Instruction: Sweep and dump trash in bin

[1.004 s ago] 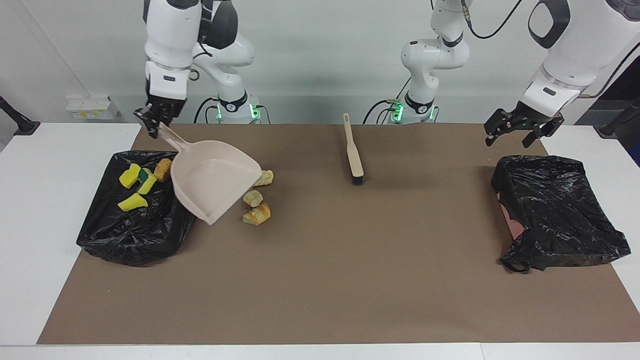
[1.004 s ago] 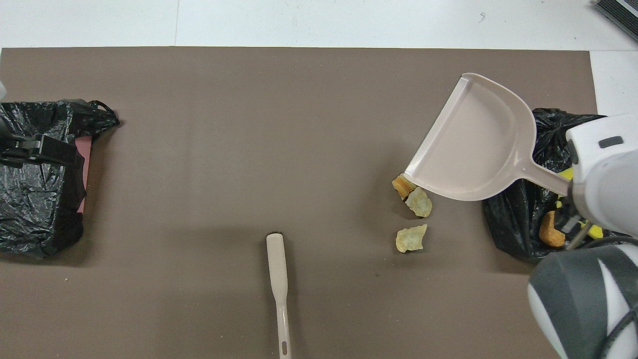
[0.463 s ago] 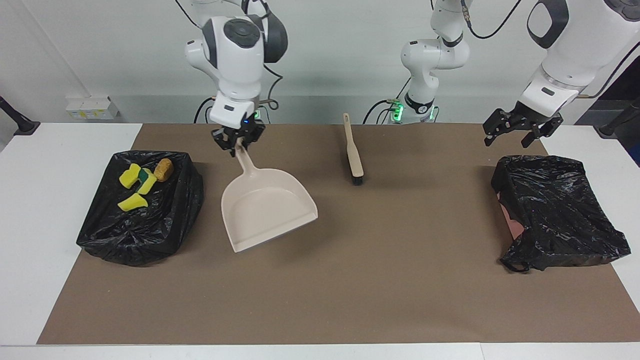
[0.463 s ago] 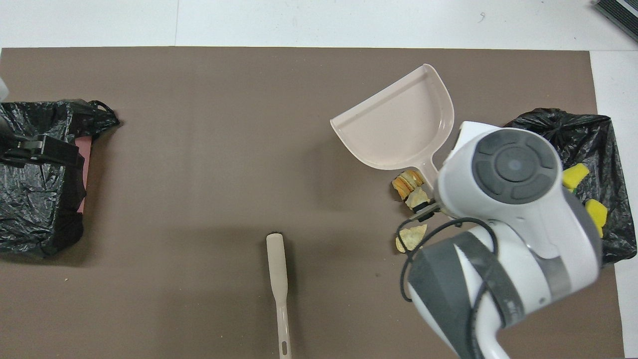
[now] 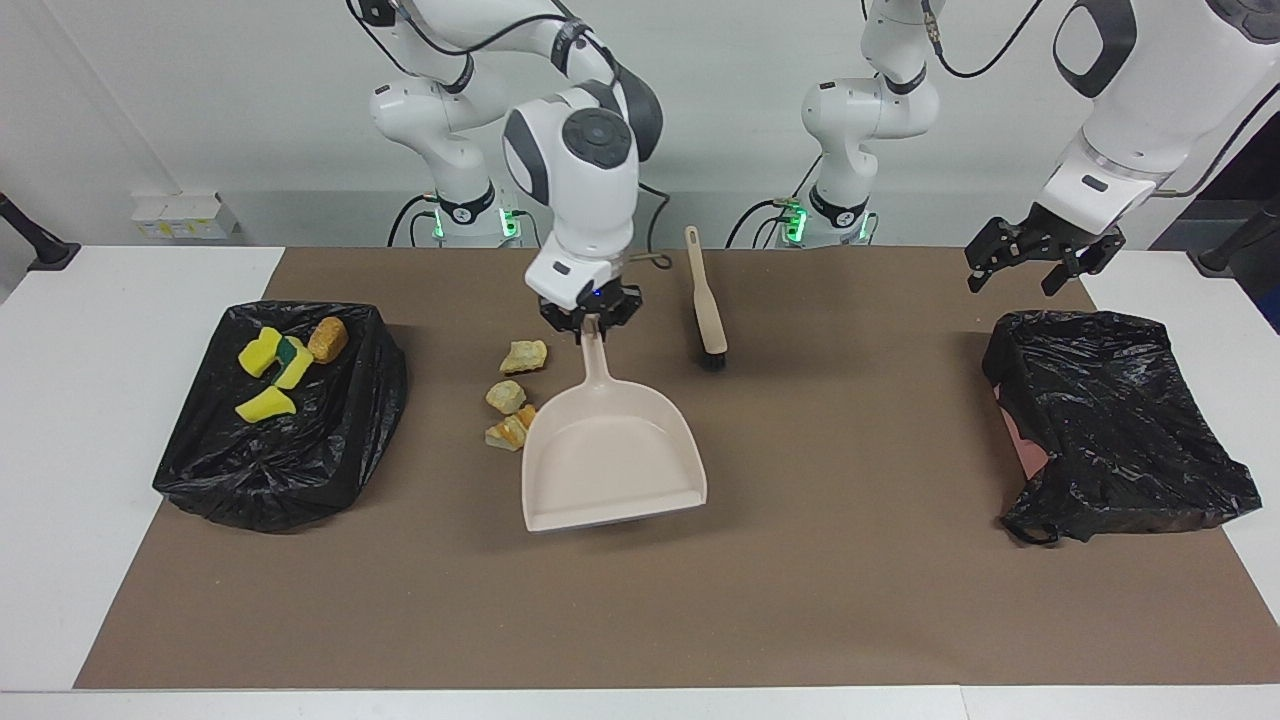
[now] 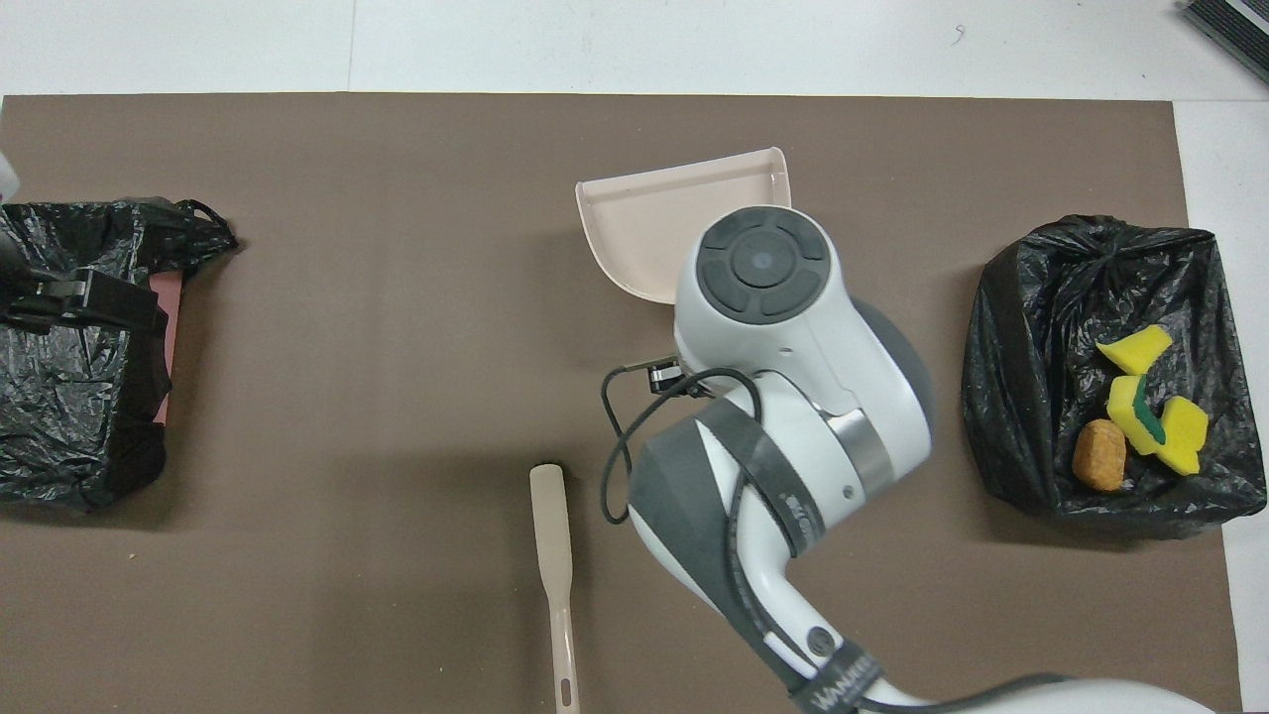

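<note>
1. near the robots: brush (image 5: pixel 706 296) lies on the brown mat (image 5: pixel 800 600), handle toward the robots, bristles away from them.
2. right gripper (image 5: pixel 590 322) is clenched on the beige dustpan (image 5: pixel 610 455) handle, just beside the brush; the pan's open mouth faces away from the robots.
3. three pale chunks (image 5: pixel 510 397) lie on the mat touching or just beside the pan, toward the right arm's end.
4. bin bag (image 5: pixel 280 440) at that end holds the yellow sponge bits (image 5: pixel 268 370) and the orange-brown lump (image 5: pixel 327 339).
5. left gripper (image 5: pixel 1035 262) waits released over the second black bag (image 5: pixel 1110 420) at the left arm's end.
</note>
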Tool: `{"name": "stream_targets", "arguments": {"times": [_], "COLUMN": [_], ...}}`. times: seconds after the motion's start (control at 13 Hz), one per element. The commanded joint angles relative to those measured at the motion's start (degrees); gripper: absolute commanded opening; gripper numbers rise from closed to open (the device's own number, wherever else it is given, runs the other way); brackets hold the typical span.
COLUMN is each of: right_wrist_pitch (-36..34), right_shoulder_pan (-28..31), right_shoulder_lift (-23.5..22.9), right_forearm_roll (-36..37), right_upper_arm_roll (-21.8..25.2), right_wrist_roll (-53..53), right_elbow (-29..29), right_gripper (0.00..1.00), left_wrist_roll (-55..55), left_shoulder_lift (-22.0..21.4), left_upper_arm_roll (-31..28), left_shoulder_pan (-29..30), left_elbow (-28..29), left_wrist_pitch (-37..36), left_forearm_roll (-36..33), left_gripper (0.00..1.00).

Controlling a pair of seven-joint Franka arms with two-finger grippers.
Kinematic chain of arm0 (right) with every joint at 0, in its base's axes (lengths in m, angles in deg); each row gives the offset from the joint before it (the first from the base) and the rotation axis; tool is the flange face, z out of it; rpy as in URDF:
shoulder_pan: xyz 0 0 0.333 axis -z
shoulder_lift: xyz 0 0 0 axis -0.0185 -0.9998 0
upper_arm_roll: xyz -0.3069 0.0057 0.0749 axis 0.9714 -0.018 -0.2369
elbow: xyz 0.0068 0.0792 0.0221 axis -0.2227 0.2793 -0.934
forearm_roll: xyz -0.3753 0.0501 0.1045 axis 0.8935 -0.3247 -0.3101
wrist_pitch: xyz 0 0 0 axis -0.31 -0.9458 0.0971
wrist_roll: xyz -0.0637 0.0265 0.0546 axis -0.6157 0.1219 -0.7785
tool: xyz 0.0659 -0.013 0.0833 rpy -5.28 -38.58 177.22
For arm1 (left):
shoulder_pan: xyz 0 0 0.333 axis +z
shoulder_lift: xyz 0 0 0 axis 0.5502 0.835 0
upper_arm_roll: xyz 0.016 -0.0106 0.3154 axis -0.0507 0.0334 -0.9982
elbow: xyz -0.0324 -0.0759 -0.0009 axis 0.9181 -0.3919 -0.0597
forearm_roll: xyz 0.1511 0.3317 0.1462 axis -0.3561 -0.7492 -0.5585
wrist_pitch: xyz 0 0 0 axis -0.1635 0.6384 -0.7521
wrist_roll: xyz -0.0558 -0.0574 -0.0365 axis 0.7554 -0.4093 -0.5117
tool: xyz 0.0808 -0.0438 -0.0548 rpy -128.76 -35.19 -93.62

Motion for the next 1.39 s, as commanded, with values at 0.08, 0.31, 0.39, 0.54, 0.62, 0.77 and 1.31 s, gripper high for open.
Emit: {"name": "stream_targets", "arguments": {"times": [0.08, 0.31, 0.39, 0.54, 0.62, 0.77, 1.31], "right_wrist_pitch": [0.3, 4.8, 5.2, 5.6, 7.4, 12.3, 8.1], "right_shoulder_pan": [-4.2, -6.1, -6.7, -7.8, -8.2, -8.2, -8.2], "right_shoulder_lift": [-18.4, -21.8, -22.2, -23.5, -23.3, -23.0, -15.9], "right_forearm_roll": [-1.0, -1.2, -1.2, -2.2, -4.9, -6.5, -6.0], "right_upper_arm_roll": [0.2, 0.2, 0.1, 0.1, 0.1, 0.1, -0.2], "right_wrist_roll": [-8.1, -8.5, -8.6, -8.7, -9.0, -11.3, -10.7], "right_elbow": [-22.3, -23.5, -23.4, -22.1, -20.2, -18.1, -13.5], "right_gripper": [0.00, 0.00, 0.00, 0.00, 0.00, 0.01, 1.00], "left_wrist_roll": [0.5, 0.4, 0.4, 0.5, 0.5, 0.5, 0.2], "left_shoulder_lift": [-1.1, -1.2, -1.3, -1.3, -1.3, -1.3, -1.2], "left_upper_arm_roll": [0.0, 0.0, 0.1, 0.1, 0.1, 0.1, 0.0], "left_shoulder_pan": [0.0, -0.1, -0.1, -0.2, -0.1, -0.1, 0.1], "left_elbow": [1.5, 1.5, 1.8, 1.8, 1.8, 1.8, 1.5], "left_wrist_pitch": [0.3, 0.1, 0.1, 0.1, 0.2, 0.1, 0.4], "left_forearm_roll": [-0.2, -0.2, -0.2, -0.2, -0.2, -0.2, -0.3], "left_gripper": [1.00, 1.00, 1.00, 1.00, 1.00, 1.00, 1.00]}}
